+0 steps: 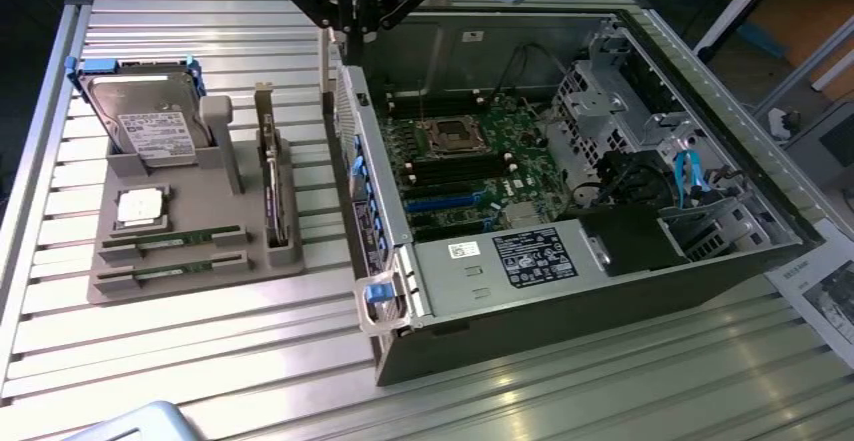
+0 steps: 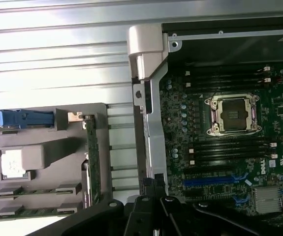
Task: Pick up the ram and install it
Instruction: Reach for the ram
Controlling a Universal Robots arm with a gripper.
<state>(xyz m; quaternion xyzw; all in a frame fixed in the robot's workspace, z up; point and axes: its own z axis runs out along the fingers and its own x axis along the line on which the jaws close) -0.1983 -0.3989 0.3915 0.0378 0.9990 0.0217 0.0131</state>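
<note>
Two green ram sticks stand on edge in the front slots of a grey holder (image 1: 254,201) on the exterior view's left, one (image 1: 174,236) behind the other (image 1: 171,264). The wrist view shows the same two sticks (image 2: 35,191) (image 2: 33,211). My gripper (image 1: 351,29) (image 2: 153,187) hangs high over the left wall of the open computer case (image 1: 561,291), well away from the sticks. Its fingers look shut with nothing in them. Dark memory slots (image 1: 461,171) (image 2: 230,150) run beside the bare processor socket (image 1: 447,136) (image 2: 234,114) on the motherboard.
The holder also carries a hard drive (image 1: 147,121) with blue rails, a square silver processor chip (image 1: 140,206) (image 2: 12,164) and a dark card on edge (image 1: 274,196) (image 2: 93,162). Cables and drive cages fill the case's right side. Everything rests on a ribbed metal table (image 1: 160,361).
</note>
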